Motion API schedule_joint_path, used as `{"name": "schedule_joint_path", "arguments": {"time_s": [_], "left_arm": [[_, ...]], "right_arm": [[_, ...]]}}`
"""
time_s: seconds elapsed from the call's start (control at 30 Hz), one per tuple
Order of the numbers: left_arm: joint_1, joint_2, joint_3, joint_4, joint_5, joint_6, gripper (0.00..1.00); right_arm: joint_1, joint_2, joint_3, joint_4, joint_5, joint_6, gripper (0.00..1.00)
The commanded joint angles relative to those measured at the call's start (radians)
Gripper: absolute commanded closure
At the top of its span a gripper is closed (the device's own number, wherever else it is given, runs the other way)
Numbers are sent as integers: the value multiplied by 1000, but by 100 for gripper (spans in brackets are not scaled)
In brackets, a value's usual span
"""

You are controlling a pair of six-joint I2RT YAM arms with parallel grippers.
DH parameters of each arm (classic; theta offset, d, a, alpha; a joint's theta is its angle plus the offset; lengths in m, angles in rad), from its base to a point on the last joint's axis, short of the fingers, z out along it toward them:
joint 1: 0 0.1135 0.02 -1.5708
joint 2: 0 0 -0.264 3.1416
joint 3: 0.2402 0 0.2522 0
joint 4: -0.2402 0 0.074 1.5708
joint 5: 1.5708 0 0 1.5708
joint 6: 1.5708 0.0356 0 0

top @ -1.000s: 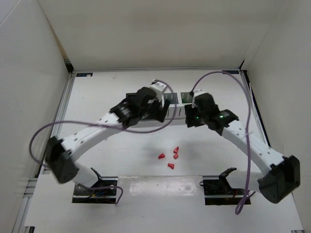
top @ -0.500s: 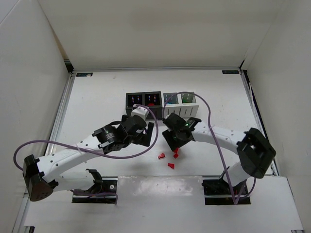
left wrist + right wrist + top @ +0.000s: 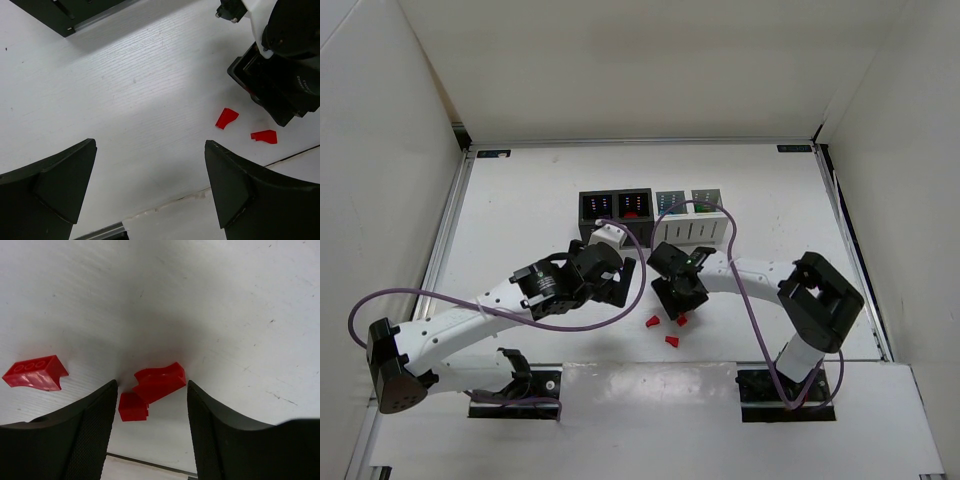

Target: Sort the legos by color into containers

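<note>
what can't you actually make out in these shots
- Top view: contents of the four joined black and white cube bins; only tiny coloured glints show.
- Top view: the right gripper covers part of a red plastic brick.
- Right wrist view: whether the larger red brick and the small red piece between its fingers are joined or just touching.

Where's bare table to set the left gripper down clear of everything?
Bare table left of the containers and right of them, toward either edge. Crowded at centre front: right gripper straddles the red legos, left gripper beside it.
</note>
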Motion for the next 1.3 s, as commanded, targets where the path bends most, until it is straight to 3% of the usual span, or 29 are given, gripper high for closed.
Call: {"name": "schedule_joint_path", "arguments": {"time_s": [0.0, 0.6, 0.87, 1.07, 1.27], "left_arm": [[-6, -25, 26, 5, -13, 15, 0], [-8, -16, 24, 25, 1, -6, 0], [-6, -31, 21, 20, -12, -3, 0], [-5, -102, -49, 68, -21, 11, 0], [17, -107, -74, 76, 14, 40, 0]], "right_arm": [[-21, 20, -9, 31, 1, 19, 40], [-30, 24, -3, 61, 15, -28, 81], [-25, -118, 81, 1, 63, -63, 86], [-108, -178, 300, -67, 103, -137, 86], [-220, -91, 545, -71, 67, -201, 86]]}}
